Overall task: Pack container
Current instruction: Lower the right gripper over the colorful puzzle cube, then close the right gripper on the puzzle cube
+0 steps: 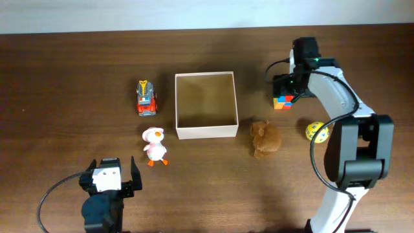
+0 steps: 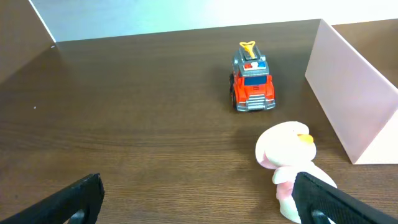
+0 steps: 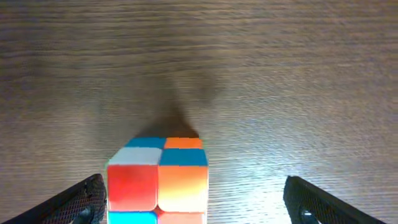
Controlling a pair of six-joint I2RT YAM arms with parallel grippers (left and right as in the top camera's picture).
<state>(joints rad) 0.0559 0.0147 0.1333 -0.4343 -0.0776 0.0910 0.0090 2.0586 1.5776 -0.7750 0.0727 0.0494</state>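
Container (image 1: 206, 132) mid-table, inside apparently empty: nothing packed yet. Truck (image 1: 147, 97) and duck (image 1: 154, 145) left of it; plush (image 1: 265, 138), ball (image 1: 316, 131), cube (image 1: 283, 102) right, all outside. Right gripper (image 3: 199, 200) spread astride cube, unclamped; left gripper (image 2: 202, 199) spread, holding nothing, near duck

The colourful cube (image 3: 158, 180) is getting cut off at the bottom of the right wrist view. The left wrist view is cutting off the duck (image 2: 283, 149) below and the container (image 2: 348, 93) at the right.
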